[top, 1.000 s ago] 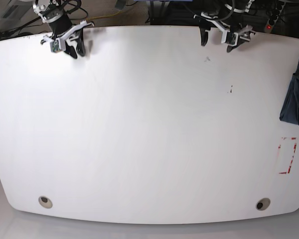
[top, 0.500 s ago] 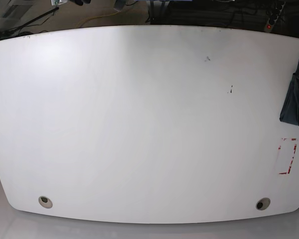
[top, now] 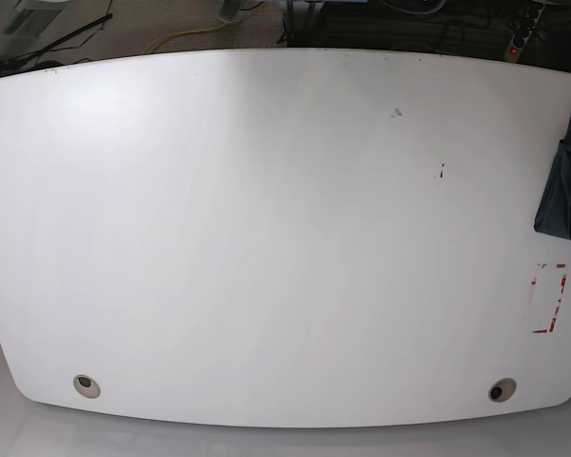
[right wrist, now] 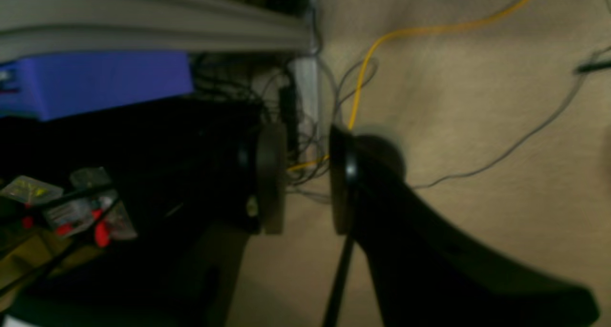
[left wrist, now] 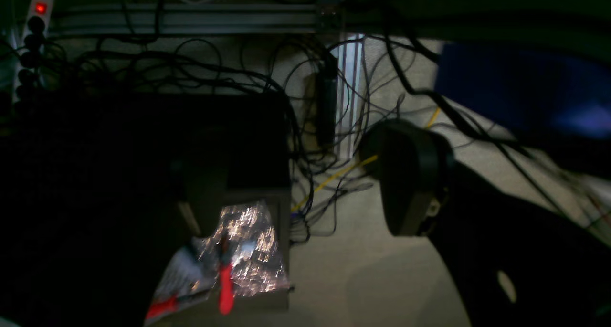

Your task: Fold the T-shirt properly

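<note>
Probably a robotics lab: tangled cables (left wrist: pixel 305 126) and power strip (left wrist: pixel 33 36) behind white table (top: pixel 266 238).

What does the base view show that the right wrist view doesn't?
Only the base view shows the white table, the T-shirt bunched at its right edge, and a red-marked rectangle. Only the right wrist view shows the right gripper, jaws slightly apart and holding nothing, and a blue box. Both show a yellow cable on the floor.

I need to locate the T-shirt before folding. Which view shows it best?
The base view: the T-shirt lies bunched at the table's right edge. Both wrist views show only floor and cables, no shirt.
</note>
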Tool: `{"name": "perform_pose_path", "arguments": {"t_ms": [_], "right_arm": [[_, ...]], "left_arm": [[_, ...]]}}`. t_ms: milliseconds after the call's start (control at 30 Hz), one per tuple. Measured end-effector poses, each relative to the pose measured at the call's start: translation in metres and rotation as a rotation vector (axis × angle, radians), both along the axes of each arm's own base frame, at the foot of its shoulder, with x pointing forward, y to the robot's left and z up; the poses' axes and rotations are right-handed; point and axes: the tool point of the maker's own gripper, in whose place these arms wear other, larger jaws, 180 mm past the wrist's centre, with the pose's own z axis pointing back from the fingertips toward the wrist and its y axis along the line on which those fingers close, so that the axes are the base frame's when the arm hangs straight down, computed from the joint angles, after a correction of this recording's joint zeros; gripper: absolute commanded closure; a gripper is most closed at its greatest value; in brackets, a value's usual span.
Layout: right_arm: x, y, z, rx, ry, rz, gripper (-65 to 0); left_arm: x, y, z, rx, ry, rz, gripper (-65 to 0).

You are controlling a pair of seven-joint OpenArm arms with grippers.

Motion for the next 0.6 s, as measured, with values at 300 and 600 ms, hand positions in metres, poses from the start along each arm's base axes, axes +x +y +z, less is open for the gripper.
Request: {"name": "perform_pose_path", "arguments": {"t_ms": [300, 600], "right_arm": [[0.021, -0.006, -0.050, -0.074, 0.101, 0.008, -14.6], [0.055, -0.006, -0.076, -0.136, 0.144, 0.051, -15.2]], "left_arm": [[0.012, 0.032, -0.061, 0.056, 0.117, 0.063, -44.6], [0.017, 0.049, -0.103, 0.067, 0.221, 0.126, -44.6]]}}
